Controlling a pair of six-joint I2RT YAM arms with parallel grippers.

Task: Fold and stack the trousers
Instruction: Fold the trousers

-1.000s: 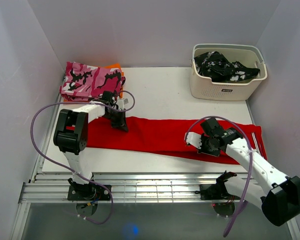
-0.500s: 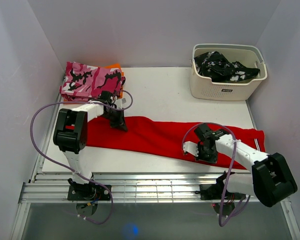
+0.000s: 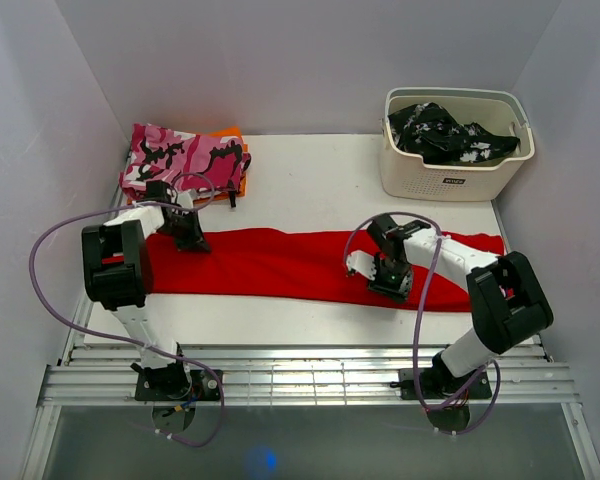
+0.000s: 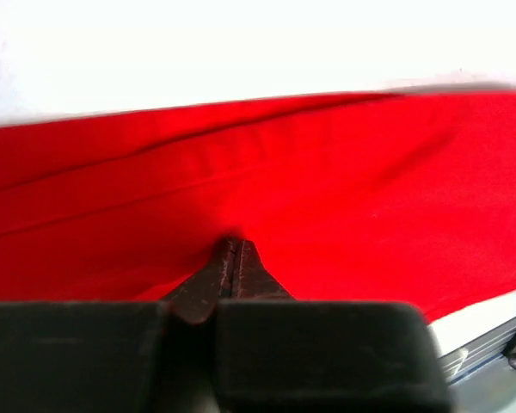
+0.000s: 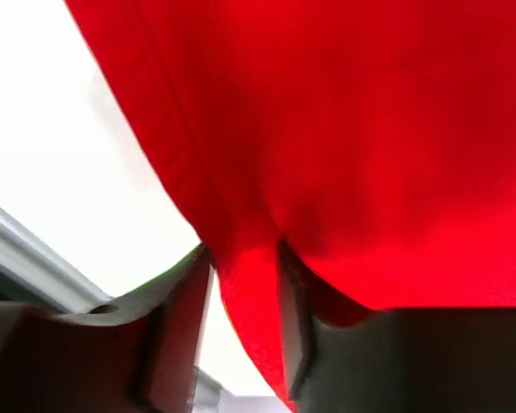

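One-point clamping of trousers [image 3: 280,265]: left gripper [image 3: 190,241] pinching fabric, right gripper [image 3: 388,285] open. Basket [image 3: 410,176] label illegible, possibly branding; camouflage garment [image 3: 180,160] behind.

A robot lab cell: white table [image 3: 310,180] boxed by bare walls [image 3: 300,60] (aluminium rails [image 3: 310,378] in front).

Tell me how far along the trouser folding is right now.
Done: the red trousers lie as one long narrow strip across the table. In hand: the left gripper pinches that strip; the right gripper is open. Remaining: crosswise folds, then stacking, likely on the folded camouflage garment.
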